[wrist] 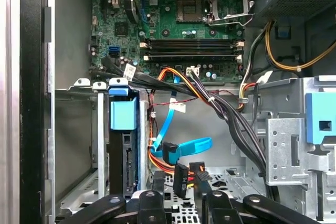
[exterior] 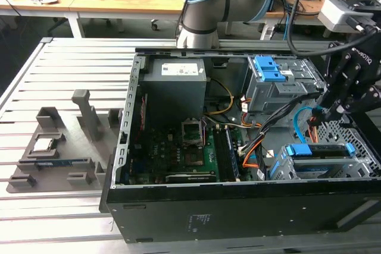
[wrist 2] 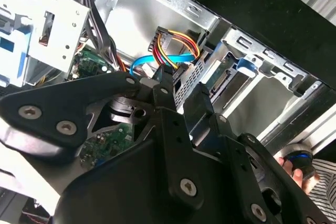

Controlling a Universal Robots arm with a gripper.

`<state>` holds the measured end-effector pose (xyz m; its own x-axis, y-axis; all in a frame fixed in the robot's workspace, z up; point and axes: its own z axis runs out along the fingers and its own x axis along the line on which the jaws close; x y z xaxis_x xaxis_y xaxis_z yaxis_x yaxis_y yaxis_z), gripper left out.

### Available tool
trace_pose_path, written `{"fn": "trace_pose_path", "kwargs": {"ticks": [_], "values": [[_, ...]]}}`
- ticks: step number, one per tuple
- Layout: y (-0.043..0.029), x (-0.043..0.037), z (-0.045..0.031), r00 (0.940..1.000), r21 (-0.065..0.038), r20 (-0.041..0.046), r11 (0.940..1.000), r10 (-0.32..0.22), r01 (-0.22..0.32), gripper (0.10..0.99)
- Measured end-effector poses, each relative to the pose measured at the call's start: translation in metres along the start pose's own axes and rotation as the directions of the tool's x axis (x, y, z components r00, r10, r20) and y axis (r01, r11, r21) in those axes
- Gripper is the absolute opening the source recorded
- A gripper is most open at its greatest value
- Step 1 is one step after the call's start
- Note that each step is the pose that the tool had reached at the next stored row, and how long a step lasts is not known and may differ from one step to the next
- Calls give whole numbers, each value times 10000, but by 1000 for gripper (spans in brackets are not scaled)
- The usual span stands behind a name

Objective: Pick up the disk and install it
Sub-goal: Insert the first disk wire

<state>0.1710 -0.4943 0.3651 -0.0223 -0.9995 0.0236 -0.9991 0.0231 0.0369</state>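
1. Over the open case's (exterior: 238, 206) corner at the exterior view's right, the gripper (exterior: 318, 114) hangs tips-down inside the chassis. A narrow gap shows between its jaws in the second wrist view, and nothing sits in it. The disk is not in its hold.
2. Just past the tips in the first wrist view are the cable plugs (wrist: 181, 174), a black data plug and a power plug on coloured wires. The gripper (wrist: 179, 182) is nearest to these. Whether a fingertip touches them cannot be told.
3. The blue data cable (wrist: 194, 144) loops loose from the plugs toward the motherboard (wrist: 173, 24). It reads as unplugged slack, left hanging so it can reach the drive.
4. The disk (exterior: 321, 150) sits in the lower drive cage (exterior: 280, 171), just beside the gripper. Its blue bracket runs along the cage top, with a tab at each end.
5. In the first wrist view the disk (wrist: 124, 150) shows edge-on between the cage walls (wrist: 100, 145), blue tab uppermost. The bracket rides the cage rails, which is likely why it stands on edge. It looks pushed in, so the install seems far along. How fully it is seated cannot be told.
6. The upper bay (exterior: 280, 90) with its blue latch (exterior: 268, 69) stands apart, farther into the case.
7. Outside the case, at the exterior view's left, the grey parts fixture (exterior: 71, 159) lies well apart on the slatted table (exterior: 24, 87). It holds small parts but no disk.
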Motion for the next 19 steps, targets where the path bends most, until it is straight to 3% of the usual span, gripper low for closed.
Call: {"fn": "trace_pose_path", "kwargs": {"ticks": [3, 5, 9, 12, 17, 19], "values": [[-2, -10, 51, 10000, 0, -57, 10000, 53, -53, 361], [-2, -10, 67, 9997, 6, -249, 10000, 73, -73, 361], [-2, -10, 66, 9997, 6, -253, 10000, 73, -73, 345], [-2, -10, 66, 9997, 5, -254, 10000, 73, -73, 165], [-2, -8, 67, 9996, 6, -256, 10000, 73, -73, 165], [-4, 44, 68, 9996, 6, -271, 10000, 73, -72, 165]]}}
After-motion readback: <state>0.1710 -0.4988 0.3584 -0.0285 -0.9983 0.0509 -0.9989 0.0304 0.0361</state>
